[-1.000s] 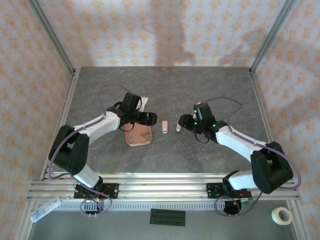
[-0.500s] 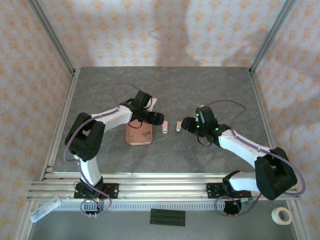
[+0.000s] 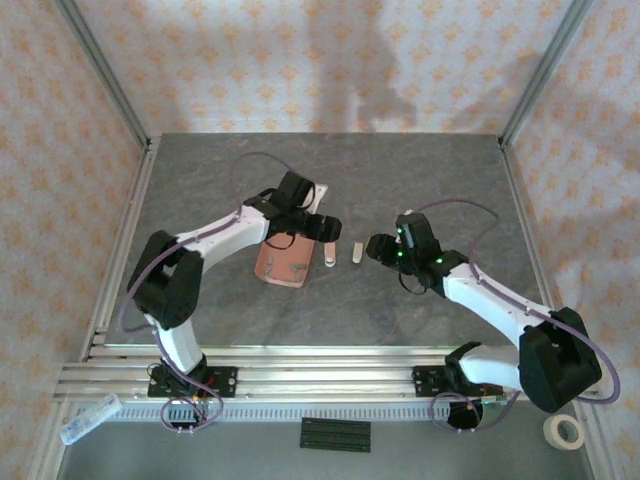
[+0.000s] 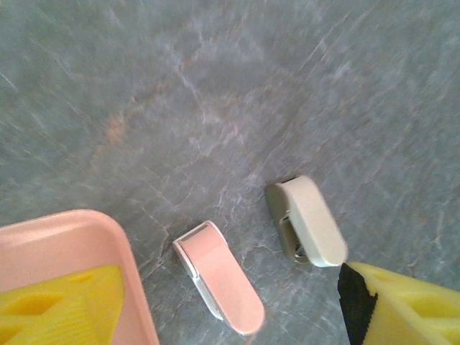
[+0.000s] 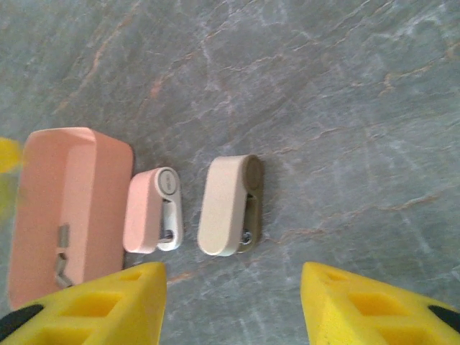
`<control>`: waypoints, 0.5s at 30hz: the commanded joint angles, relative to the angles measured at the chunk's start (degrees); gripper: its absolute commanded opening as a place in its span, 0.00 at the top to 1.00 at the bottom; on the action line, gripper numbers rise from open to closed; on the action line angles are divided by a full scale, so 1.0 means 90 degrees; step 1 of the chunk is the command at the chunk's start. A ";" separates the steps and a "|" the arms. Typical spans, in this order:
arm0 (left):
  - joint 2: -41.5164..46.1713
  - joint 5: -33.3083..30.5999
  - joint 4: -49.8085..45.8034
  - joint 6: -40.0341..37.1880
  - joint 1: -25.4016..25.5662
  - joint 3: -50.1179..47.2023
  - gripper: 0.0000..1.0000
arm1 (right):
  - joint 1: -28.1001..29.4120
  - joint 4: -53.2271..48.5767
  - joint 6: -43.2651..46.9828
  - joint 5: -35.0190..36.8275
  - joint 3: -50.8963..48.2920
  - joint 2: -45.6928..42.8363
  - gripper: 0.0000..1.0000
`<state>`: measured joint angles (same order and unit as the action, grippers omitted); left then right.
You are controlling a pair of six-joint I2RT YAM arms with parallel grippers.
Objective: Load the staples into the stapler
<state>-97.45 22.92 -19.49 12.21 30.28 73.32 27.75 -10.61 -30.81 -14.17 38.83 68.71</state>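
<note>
Top view. Grey marbled tabletop (image 3: pixel 400 180), flat and matte. Peach patterned wall cloth (image 3: pixel 300 60) on three sides, with aluminium frame posts (image 3: pixel 100 65) rising at the far corners. The pale pink and white mini stapler (image 3: pixel 329 254) lies mid-table, just right of a salmon-pink square plastic tray (image 3: pixel 268 278) and just left of a cream and olive mini stapler (image 3: pixel 357 252). Both staplers' long axes run near-to-far, roughly parallel, with a small gap between them. The left gripper (image 3: pixel 327 226) hangs just beyond the pink stapler's far end. The right gripper (image 3: pixel 373 247) sits just right of the cream one.

Left wrist view. Pink stapler on bare stone, long axis diagonal: square end upper left, rounded end lower right. Tray corner close by, a strip of stone between. Yellow fingers (image 4: pixel 65 309) spread wide at the lower corners of the frame, gripping nothing.

Right wrist view. Pink stapler on its side, pink shell toward the tray, white base toward the cream stapler, axis up-down in frame. Short grey metal staple strips (image 5: pixel 62 237) lie in the tray. Right gripper's jaws apart, empty.
</note>
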 commanded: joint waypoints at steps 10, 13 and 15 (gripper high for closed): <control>0.4338 -0.3893 0.2007 -0.0971 -0.0468 -0.2709 0.00 | -0.1553 0.0258 0.2319 0.1813 0.0381 -0.0759 0.00; 0.5100 -0.5359 0.3204 -0.1539 -0.0574 -0.3944 0.00 | -0.2091 0.0602 0.2616 0.1867 0.0222 -0.0739 0.00; 0.5314 -0.5914 0.4344 -0.1992 -0.0716 -0.4804 0.00 | -0.2425 0.1098 0.2661 0.1887 -0.0071 -0.0741 0.00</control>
<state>-51.33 -15.99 4.27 1.08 25.06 36.91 8.49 -6.57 -11.00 -0.56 40.93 62.59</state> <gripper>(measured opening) 0.998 0.997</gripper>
